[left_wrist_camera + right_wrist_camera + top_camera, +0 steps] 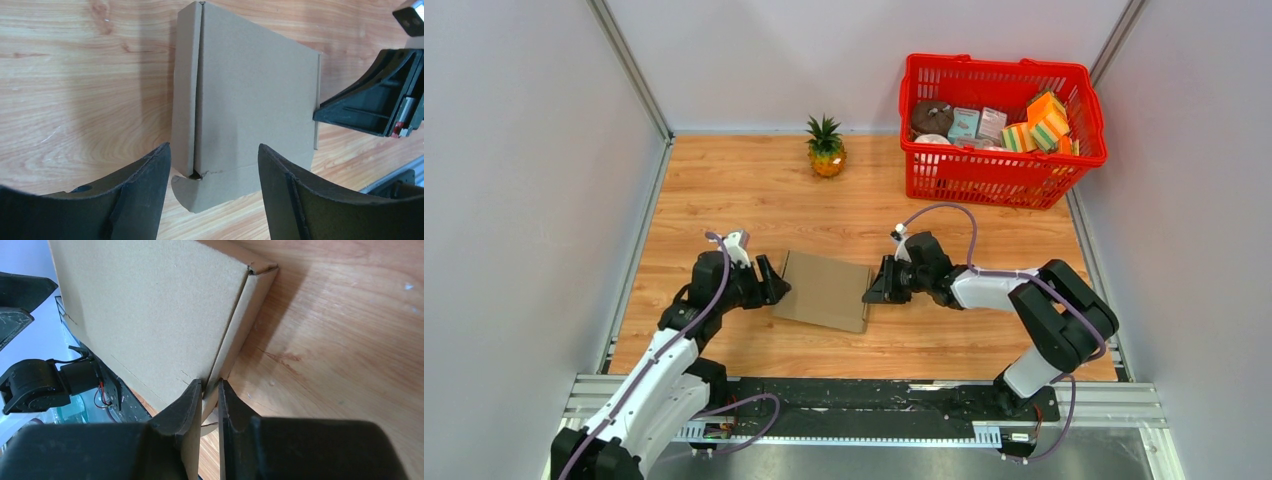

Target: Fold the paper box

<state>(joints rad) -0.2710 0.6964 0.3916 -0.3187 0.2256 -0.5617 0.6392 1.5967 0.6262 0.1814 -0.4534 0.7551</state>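
The paper box (826, 290) is a flat brown cardboard box, lid folded down, lying on the wooden table between my two grippers. My left gripper (774, 283) is at its left edge, open, with nothing between the jaws. In the left wrist view the box (250, 95) lies just ahead of the left gripper (214, 147), with a rounded flap sticking out at its near corner. My right gripper (876, 285) is at the box's right edge. In the right wrist view the right gripper (210, 385) is shut on the box's thin side wall (235, 340).
A red basket (984, 178) holding small colourful packages stands at the back right. A small pineapple (826, 148) stands at the back centre. Grey walls close in the table on both sides. The right gripper (370, 107) shows in the left wrist view.
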